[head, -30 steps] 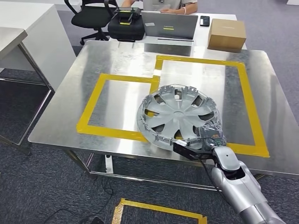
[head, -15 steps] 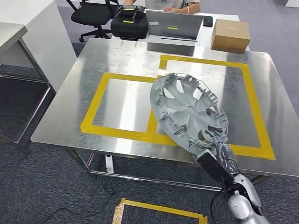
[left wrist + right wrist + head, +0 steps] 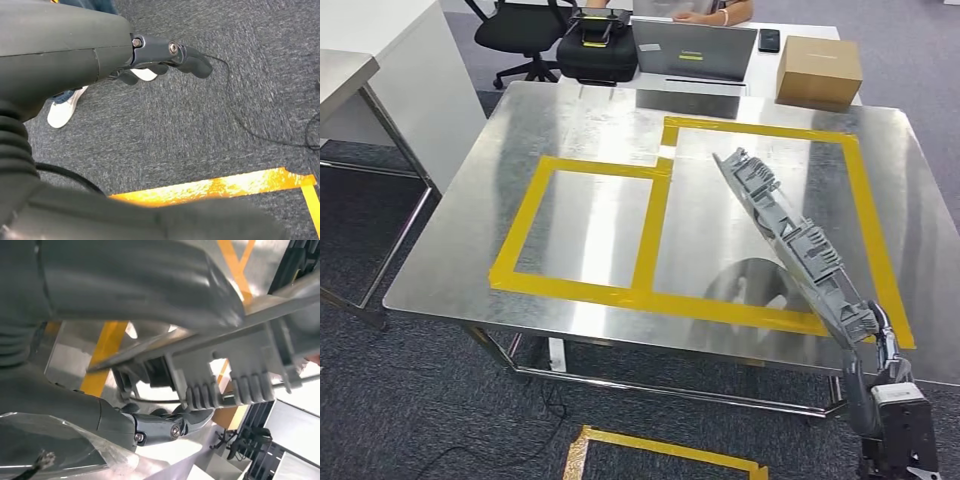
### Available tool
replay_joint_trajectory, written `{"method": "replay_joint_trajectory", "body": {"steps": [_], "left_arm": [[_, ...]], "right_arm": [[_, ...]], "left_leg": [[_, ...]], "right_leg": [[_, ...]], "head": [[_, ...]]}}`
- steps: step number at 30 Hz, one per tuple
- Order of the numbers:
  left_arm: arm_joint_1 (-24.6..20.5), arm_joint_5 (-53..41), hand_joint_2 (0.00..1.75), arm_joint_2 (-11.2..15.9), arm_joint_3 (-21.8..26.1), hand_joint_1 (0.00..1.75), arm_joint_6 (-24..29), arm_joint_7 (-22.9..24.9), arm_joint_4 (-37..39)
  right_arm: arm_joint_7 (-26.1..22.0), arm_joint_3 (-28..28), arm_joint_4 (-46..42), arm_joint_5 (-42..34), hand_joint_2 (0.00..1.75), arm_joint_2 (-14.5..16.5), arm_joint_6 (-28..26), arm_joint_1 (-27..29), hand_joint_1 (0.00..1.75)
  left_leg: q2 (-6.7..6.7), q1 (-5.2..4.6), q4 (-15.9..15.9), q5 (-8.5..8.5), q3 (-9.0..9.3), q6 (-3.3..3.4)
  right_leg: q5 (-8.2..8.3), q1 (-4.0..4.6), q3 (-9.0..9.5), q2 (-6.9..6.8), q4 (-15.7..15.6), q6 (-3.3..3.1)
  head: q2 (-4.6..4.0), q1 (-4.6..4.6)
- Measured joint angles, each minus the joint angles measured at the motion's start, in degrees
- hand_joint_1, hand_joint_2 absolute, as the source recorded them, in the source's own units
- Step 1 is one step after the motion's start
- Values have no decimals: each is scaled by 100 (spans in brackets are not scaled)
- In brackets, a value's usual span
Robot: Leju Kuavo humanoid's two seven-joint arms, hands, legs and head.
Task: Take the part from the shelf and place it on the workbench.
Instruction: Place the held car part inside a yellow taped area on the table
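Observation:
The part is a silver wheel cover [image 3: 788,235], seen nearly edge-on and tilted steeply over the right taped rectangle of the steel workbench [image 3: 592,220]. My right hand [image 3: 882,345] grips its lower rim just past the bench's front edge, near the front right corner. In the right wrist view the ribbed rim [image 3: 226,365] passes between the thumb above and the dark fingers [image 3: 166,427] below. My left hand [image 3: 166,52] hangs over grey carpet, its fingers stretched out and holding nothing.
Yellow tape marks two rectangles on the bench. Behind it are a cardboard box [image 3: 819,72], a laptop [image 3: 693,50], a black bag [image 3: 595,50], an office chair [image 3: 512,35] and a seated person [image 3: 712,10]. A white table [image 3: 365,60] stands left. Floor tape [image 3: 660,450] lies below.
The wheel cover has tipped from nearly flat over the bench to steeply on edge. My right hand has swung right and down toward the bench's front right corner.

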Motion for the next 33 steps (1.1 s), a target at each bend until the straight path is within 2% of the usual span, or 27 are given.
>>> {"method": "replay_joint_trajectory", "body": {"steps": [2, 4, 5, 6, 7, 8, 9, 11, 12, 15, 16, 17, 20, 21, 22, 23, 24, 25, 26, 27, 30, 31, 33], "left_arm": [[-9, -4, 0, -6, 34, 0, 4, -40, -3], [-14, -7, 0, -13, 85, 0, 7, -77, -5], [-13, -9, 0, -14, 107, 0, 7, -88, -6], [-10, -13, 0, -15, 121, 0, 7, -95, -6], [-8, -19, 0, -16, 130, 0, 7, -101, -7], [-7, -27, 0, -16, 134, 0, 7, -107, -8], [-8, -38, 0, -15, 142, 0, 7, -112, -10], [-20, -67, 0, -14, 162, 0, 7, -105, -12], [-25, -86, 0, -14, 178, 0, 7, -95, -13], [-20, -145, 0, -16, 234, 0, 6, -44, -13], [-17, -164, 0, -17, 249, 0, 5, -28, -13], [-15, -186, 0, -19, 258, 0, 3, -15, -14], [-14, -233, 0, -26, 275, 0, -5, 4, -17], [-13, -241, 0, -27, 282, 0, -6, 6, -17], [-13, -247, 0, -28, 289, 0, -7, 9, -17], [-13, -255, 0, -31, 296, 0, -6, 10, -18], [-13, -262, 0, -35, 301, 0, -5, 11, -18], [-14, -268, 0, -40, 305, 0, -4, 11, -20], [-14, -274, 0, -44, 310, 0, -3, 9, -22], [-14, -277, 0, -46, 319, 0, -1, 8, -24], [-20, -286, 0, -52, 377, 0, 8, 3, -27], [-23, -290, 0, -54, 394, 0, 10, 0, -28], [-27, -303, 0, -60, 417, 0, 15, -9, -30]], "right_arm": [[-10, -31, -99, 243, 0, 50, -2, 102, 0], [-14, -34, -148, 489, 0, 97, -18, 153, 0], [-14, -32, -156, 573, 0, 120, -23, 171, 0], [-14, -26, -162, 629, 0, 140, -28, 185, 0], [-14, -17, -167, 670, 0, 157, -36, 194, 0], [-14, -5, -168, 704, 0, 168, -44, 198, 0], [-14, 8, -171, 732, 0, 178, -57, 199, 0], [-8, 41, -171, 772, 0, 192, -95, 198, 0], [3, 61, -171, 797, 0, 198, -117, 198, 0], [72, 150, -169, 947, 0, 201, -177, 198, 0], [96, 187, -166, 1008, 0, 201, -197, 196, 0], [120, 227, -161, 1060, 0, 201, -215, 190, 0], [185, 371, -123, 1171, 0, 201, -260, 178, 0], [201, 418, -105, 1196, 0, 201, -273, 179, 0], [212, 460, -91, 1213, 0, 201, -285, 180, 0], [217, 498, -81, 1224, 0, 201, -300, 178, 0], [219, 532, -75, 1229, 0, 201, -316, 175, 0], [221, 563, -74, 1230, 0, 201, -339, 171, 0], [221, 591, -77, 1224, 0, 201, -376, 169, 0], [218, 609, -81, 1207, 0, 201, -420, 173, 0], [149, 632, -126, 1063, 0, 201, -573, 224, 0], [95, 634, -162, 984, 0, 203, -619, 245, 0], [-67, 636, -268, 762, 0, 207, -714, 296, 0]], "left_leg": [[6, 12, 362, -245, -140, -72], [9, 34, 1130, -616, -500, -125], [9, 43, 1473, -733, -668, -141], [9, 46, 1635, -733, -756, -148], [9, 48, 1565, -615, -737, -146], [10, 49, 1287, -413, -618, -134], [9, 48, 871, -179, -431, -112], [9, 32, 177, 83, -129, -58], [9, 21, 13, 118, -66, -29], [11, 16, -65, 150, -60, 69], [15, 26, -92, 175, -51, 107], [19, 39, -118, 197, -46, 139], [26, 40, -126, 211, -64, 172], [27, 38, -124, 210, -65, 171], [27, 37, -121, 207, -62, 168], [25, 39, -118, 201, -53, 161], [22, 40, -112, 189, -40, 147], [19, 31, -100, 173, -33, 125], [15, 20, -83, 158, -36, 98], [12, 8, -69, 151, -44, 68], [11, 9, -41, 131, -60, -11], [13, 16, 25, 71, -81, -40], [16, 29, 479, -212, -275, -96]], "right_leg": [[5, -28, 30, -12, -33, -62], [-6, -28, 34, -21, -34, -98], [-9, -27, 35, -21, -33, -103], [-12, -26, 39, -18, -33, -105], [-13, -26, 47, -13, -32, -105], [-15, -26, 59, -7, -32, -102], [-18, -26, 71, -3, -32, -97], [-29, -4, 75, 0, -16, -54], [-30, 3, 70, 0, -14, -23], [-29, -7, 57, 1, -20, 79], [-93, -13, 15, 0, 55, 105], [-223, -16, -81, -2, 247, 125], [-755, -29, -580, -6, 1326, 167], [-808, -32, -677, -6, 1549, 177], [-749, -35, -670, -7, 1556, 182], [-584, -40, -543, -9, 1320, 181], [-376, -45, -333, -13, 923, 176], [-234, -43, -120, -15, 516, 171], [-142, -42, 54, -13, 195, 153], [-122, -37, 147, -9, 24, 132], [-137, -29, 176, 2, -32, 38], [-136, -35, 182, -1, -39, 4], [-137, -48, 196, -19, -51, -55]], "head": [[0, -17], [0, -27], [0, -25], [0, -25], [0, -26], [0, -25], [0, -25], [0, -20], [0, -19], [0, -15], [0, -5], [0, 5], [0, 25], [0, 24], [0, 25], [0, 25], [0, 25], [0, 27], [0, 23], [0, 19], [0, 11], [0, 4], [0, -13]]}}
